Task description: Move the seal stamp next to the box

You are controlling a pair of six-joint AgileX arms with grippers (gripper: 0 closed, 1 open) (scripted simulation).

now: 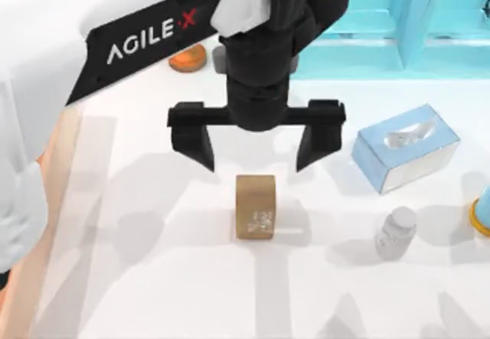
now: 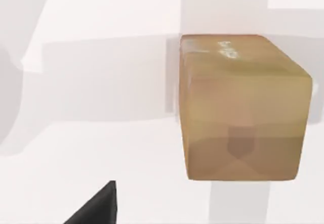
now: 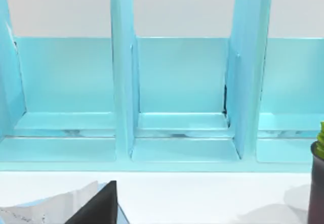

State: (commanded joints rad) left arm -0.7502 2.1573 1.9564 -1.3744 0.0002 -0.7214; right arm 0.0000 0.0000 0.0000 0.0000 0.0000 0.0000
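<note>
White desk (image 1: 153, 293), lit from above and crossed by soft grey shadows, carries the following.

Seal stamp (image 1: 256, 207): tan-brown wooden block, lying on the desk near its middle, white carved characters on the face toward the near edge. In the left wrist view the seal stamp (image 2: 243, 107) lies free on the white surface, nothing touching it.

Left pincer (image 1: 257, 151): black, hanging just beyond the seal stamp, fingers spread wide apart and gripping nothing; one dark fingertip (image 2: 96, 206) shows in the left wrist view, apart from the block.

Pill bottle (image 1: 396, 232): small, white, capped, standing to the right of the seal stamp, contents not visible.

Tissue box (image 1: 406, 148): light blue, to the right of and beyond the seal stamp, a white tissue puffing from its top slot.

Orange round object (image 1: 188, 60): beyond the seal stamp to the left, partly hidden by the arm.

Blue compartment rack (image 3: 177, 97): light-blue upright dividers at the far edge, well beyond the seal stamp; bays hold nothing visible.

Right pincer: whether open or closed, cannot tell.
</note>
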